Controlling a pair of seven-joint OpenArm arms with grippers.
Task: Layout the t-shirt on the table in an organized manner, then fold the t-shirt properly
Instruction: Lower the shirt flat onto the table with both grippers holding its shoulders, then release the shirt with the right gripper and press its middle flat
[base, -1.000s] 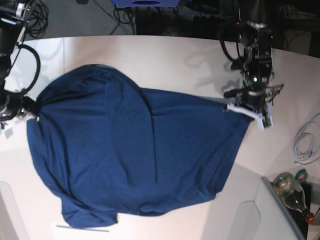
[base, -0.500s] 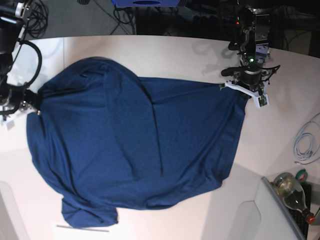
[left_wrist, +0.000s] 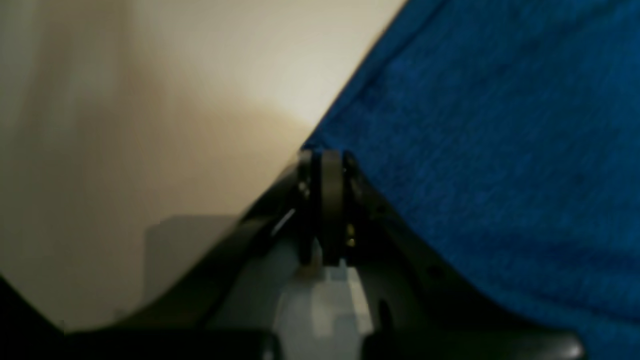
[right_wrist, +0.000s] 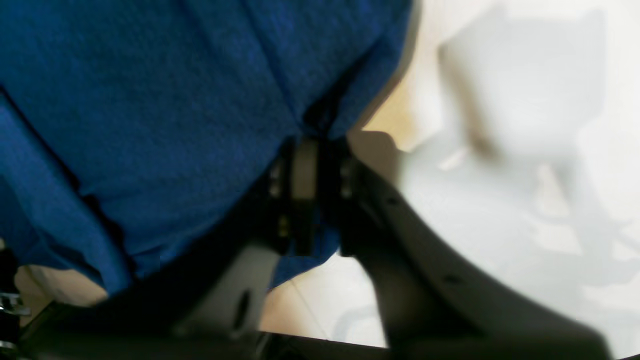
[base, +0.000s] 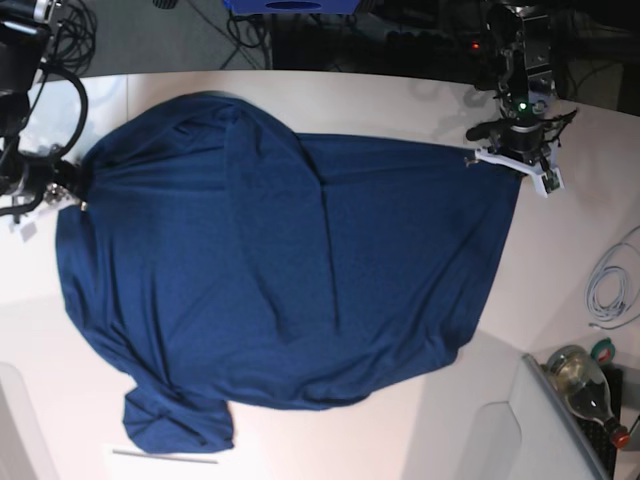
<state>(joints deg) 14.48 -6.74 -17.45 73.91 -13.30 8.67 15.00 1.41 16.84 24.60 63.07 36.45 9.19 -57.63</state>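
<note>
The t-shirt (base: 290, 280) lies spread on the table (base: 380, 100).

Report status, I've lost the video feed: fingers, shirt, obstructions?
Left gripper shut on t-shirt corner. Right gripper at opposite edge, grip unclear. T-shirt spread wide on table, wrinkled. Nothing in the way.

Dark floor (base: 150, 40) beyond the curved far edge, strewn with black cables (base: 240, 35). Blue box (base: 290, 6) at top centre, partly cut off. Grey panels (base: 510, 430) at near corners. Coiled white cable (base: 612, 285) at right edge. Glass bottle (base: 585, 385) lying near bottom right corner. Bright, even overhead light.
</note>
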